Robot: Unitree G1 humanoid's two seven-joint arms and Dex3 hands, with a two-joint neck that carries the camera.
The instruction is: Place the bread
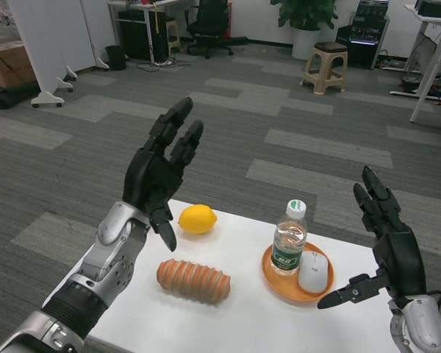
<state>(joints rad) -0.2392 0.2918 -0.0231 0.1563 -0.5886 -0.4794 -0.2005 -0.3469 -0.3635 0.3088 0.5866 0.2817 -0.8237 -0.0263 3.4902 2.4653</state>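
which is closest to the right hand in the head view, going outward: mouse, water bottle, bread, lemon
From the right hand:
1. Mouse, on the orange plate, just to the hand's left.
2. Water bottle, upright on the same plate, beside the mouse.
3. Bread, left of mid-table.
4. Lemon, far side, below the raised left hand.

Both hands are raised above the table [242,323] and hold nothing. The left hand [158,176] is lifted high over the table's far left part, fingers stretched up and slightly apart, the thumb pointing down toward the table. Its silver forearm [106,265] rises from the near left corner. The right hand [386,243] stands at the table's right edge, lower than the left one, fingers up and spread, the thumb pointing sideways over the table. Only a small part of the right wrist [422,323] shows.
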